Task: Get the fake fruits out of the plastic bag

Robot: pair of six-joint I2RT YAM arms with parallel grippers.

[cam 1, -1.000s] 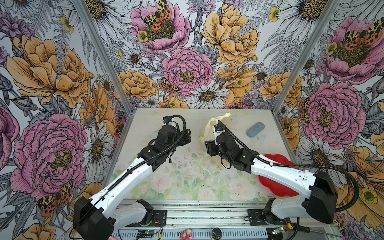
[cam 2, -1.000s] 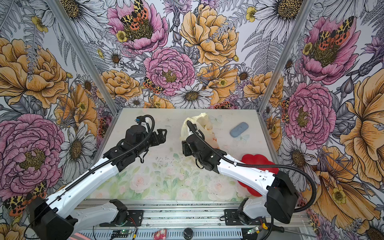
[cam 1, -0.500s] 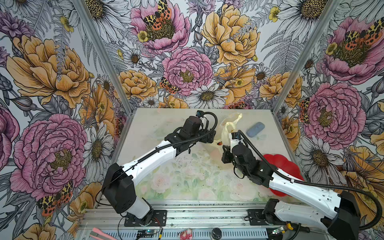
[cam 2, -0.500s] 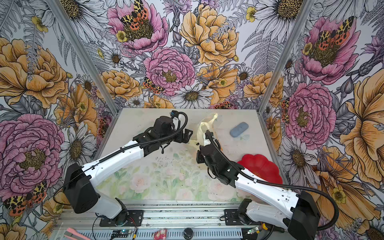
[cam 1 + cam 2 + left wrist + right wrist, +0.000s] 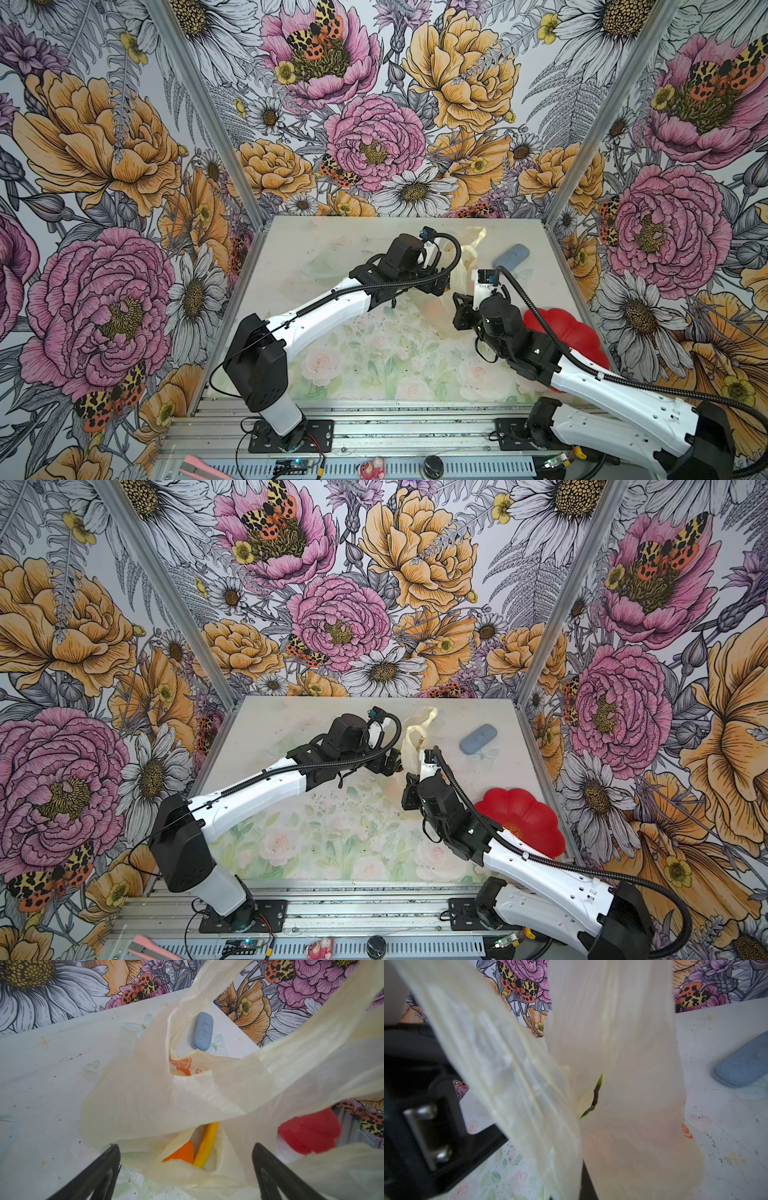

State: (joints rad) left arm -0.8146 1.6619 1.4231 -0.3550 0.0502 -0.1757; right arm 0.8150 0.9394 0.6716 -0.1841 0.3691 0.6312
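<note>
The cream-yellow plastic bag [image 5: 466, 266] [image 5: 412, 746] stands between my two grippers near the table's back middle, one handle loop sticking up. My left gripper [image 5: 187, 1169] is open at the bag's mouth, its black fingers [image 5: 110, 1167] either side of the opening. Inside lie an orange fruit [image 5: 181, 1154] and a yellow banana [image 5: 206, 1142]. My right gripper [image 5: 584, 1186] is shut on the bag's film, which drapes over the right wrist view; a green and dark sliver [image 5: 598, 1086] shows through a gap. In both top views the grippers [image 5: 440, 286] [image 5: 461, 309] nearly meet at the bag.
A red flower-shaped plate [image 5: 569, 332] [image 5: 523, 820] sits at the right, partly under my right arm. A blue-grey oblong pad [image 5: 512, 254] [image 5: 478, 738] lies at the back right. Floral walls close the table on three sides.
My left arm has swung right across the table to the bag's mouth. My right gripper has shut on the bag and drawn back to the right, pulling the film along.
</note>
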